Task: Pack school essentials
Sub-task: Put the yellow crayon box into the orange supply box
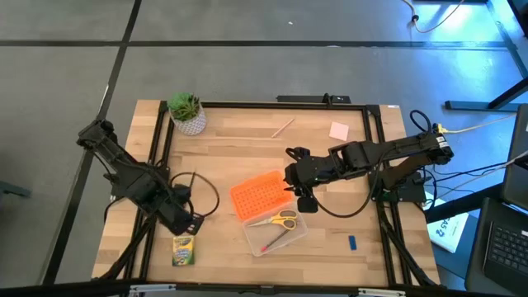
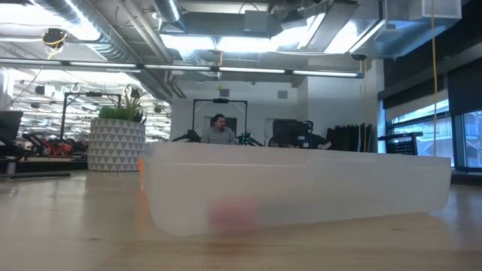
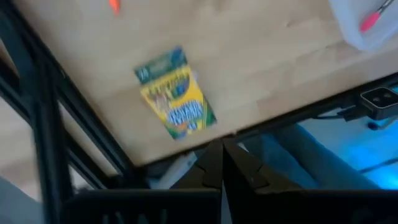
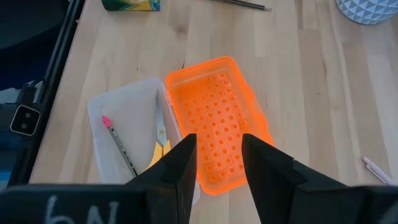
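A green-and-yellow crayon box (image 1: 183, 250) (image 3: 176, 93) lies flat near the table's front left. My left gripper (image 1: 194, 224) (image 3: 222, 149) hangs shut just above it, holding nothing. A clear case (image 1: 299, 233) (image 4: 124, 118) at the middle holds yellow-handled scissors (image 1: 280, 219) (image 4: 160, 140) and a red-tipped pencil (image 1: 271, 242) (image 4: 118, 140). Its orange perforated lid (image 1: 260, 195) (image 4: 214, 112) lies open beside it. My right gripper (image 1: 301, 198) (image 4: 219, 140) stands with parted fingers over the lid's right end. A pink note pad (image 1: 338, 130), a pale pencil (image 1: 283, 126) and a blue eraser (image 1: 352, 242) lie loose on the table. My right gripper comes slanting down from the table's right, its two fingers (image 4: 183, 158) standing apart above the lid's near end (image 4: 221, 180). The lid is wider than the gap. I cannot tell whether the fingers touch it.
A potted plant (image 1: 188, 113) (image 2: 117, 139) stands at the far left corner. A dark pencil (image 4: 239, 4) lies on the wood left of the lid. A black frame rail (image 3: 56, 124) runs along the table's left side. A person sits in the room beyond the table.
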